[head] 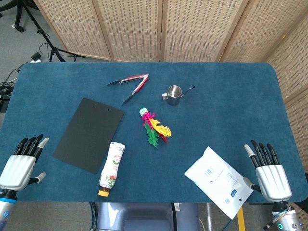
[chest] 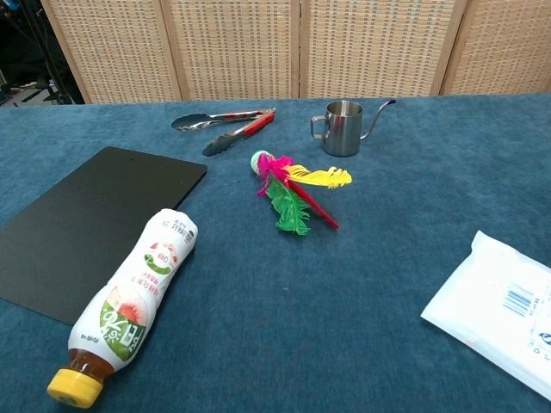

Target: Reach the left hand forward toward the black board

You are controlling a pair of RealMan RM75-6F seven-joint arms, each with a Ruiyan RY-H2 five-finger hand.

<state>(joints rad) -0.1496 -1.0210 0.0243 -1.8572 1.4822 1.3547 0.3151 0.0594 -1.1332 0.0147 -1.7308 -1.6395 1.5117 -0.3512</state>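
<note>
Left hand (head: pixel 20 164) at table's near-left edge, fingers apart, empty, wrist cut off by frame; black board (head: pixel 89 134) lies flat just right of it, not touching. Right hand (head: pixel 267 172) near-right, fingers spread, holding nothing; chest view shows neither hand

blue table (head: pixel 240 110), black board (head: pixel 89 134), bottle (head: pixel 111 169), tongs (head: pixel 130 84)
</note>
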